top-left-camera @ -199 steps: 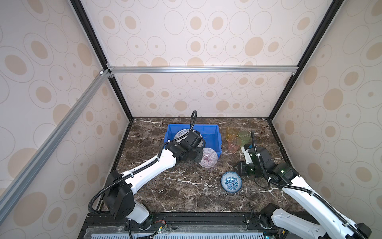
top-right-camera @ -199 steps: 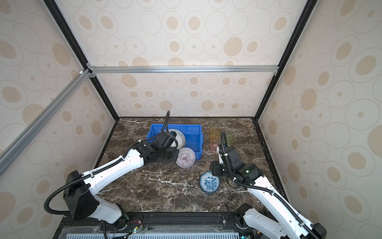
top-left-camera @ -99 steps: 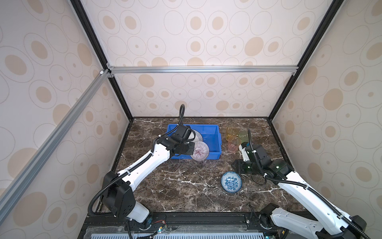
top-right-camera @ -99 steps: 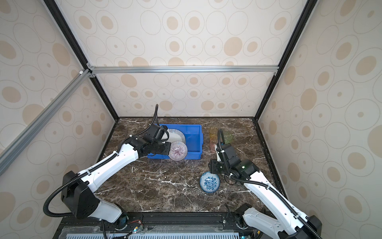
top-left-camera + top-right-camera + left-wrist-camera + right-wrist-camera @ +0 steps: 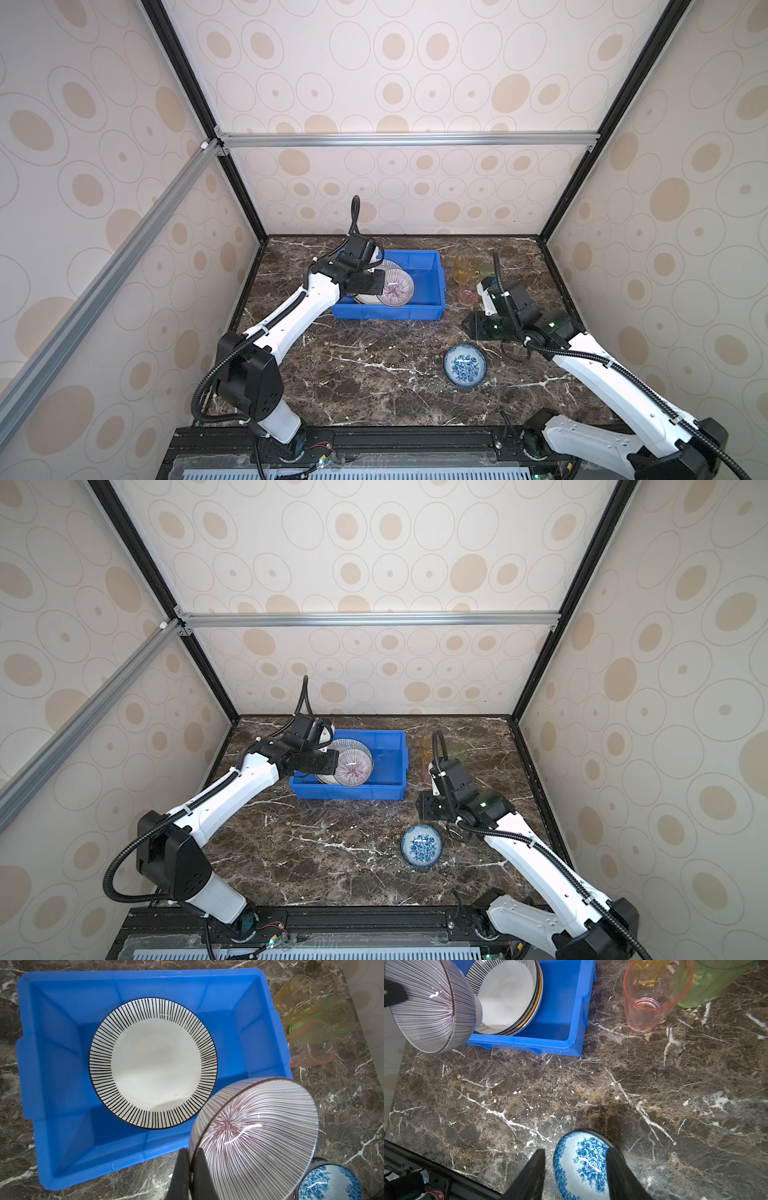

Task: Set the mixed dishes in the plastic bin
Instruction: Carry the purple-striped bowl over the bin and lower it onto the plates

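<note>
My left gripper (image 5: 191,1152) is shut on the rim of the purple-rayed bowl (image 5: 255,1136), which hangs tilted over the near wall of the blue plastic bin (image 5: 52,1022). Both top views show that bowl (image 5: 398,286) (image 5: 353,766) above the bin (image 5: 386,312) (image 5: 349,791). A striped-rim plate (image 5: 153,1064) (image 5: 506,995) lies on top of other plates inside the bin. My right gripper (image 5: 576,1157) (image 5: 471,326) hovers open above the blue floral bowl (image 5: 583,1165) (image 5: 464,365), which rests on the table.
Yellow (image 5: 299,997), green (image 5: 340,1014) and pink (image 5: 313,1043) tumblers stand close together right of the bin, the pink tumbler (image 5: 467,293) nearest my right arm. The enclosure walls close in the dark marble table (image 5: 374,374) on three sides.
My left arm has lifted the purple-rayed bowl from in front of the bin back and over its near wall. The right gripper has shifted slightly back, still open.
</note>
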Robot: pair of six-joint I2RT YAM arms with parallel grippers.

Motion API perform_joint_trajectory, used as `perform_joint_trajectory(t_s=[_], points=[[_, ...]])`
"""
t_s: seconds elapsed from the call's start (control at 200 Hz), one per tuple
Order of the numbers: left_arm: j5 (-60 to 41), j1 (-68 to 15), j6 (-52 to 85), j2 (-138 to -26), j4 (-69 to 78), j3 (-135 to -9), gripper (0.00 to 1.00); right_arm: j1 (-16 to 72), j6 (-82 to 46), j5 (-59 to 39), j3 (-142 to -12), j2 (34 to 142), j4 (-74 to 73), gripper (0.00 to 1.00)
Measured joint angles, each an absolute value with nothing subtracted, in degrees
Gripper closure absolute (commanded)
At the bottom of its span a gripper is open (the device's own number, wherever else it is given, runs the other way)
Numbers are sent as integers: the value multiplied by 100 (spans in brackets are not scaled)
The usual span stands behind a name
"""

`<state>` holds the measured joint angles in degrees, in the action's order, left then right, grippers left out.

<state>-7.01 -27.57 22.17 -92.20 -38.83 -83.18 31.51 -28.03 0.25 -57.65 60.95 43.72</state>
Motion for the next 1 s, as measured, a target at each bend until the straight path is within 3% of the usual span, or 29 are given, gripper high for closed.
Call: perform_joint_trajectory(t_s=[1.001], points=[[-954, -2003, 1920, -10324, -4178, -9170, 100, 3151, -2808, 86, -5927, 6372, 4366, 49]])
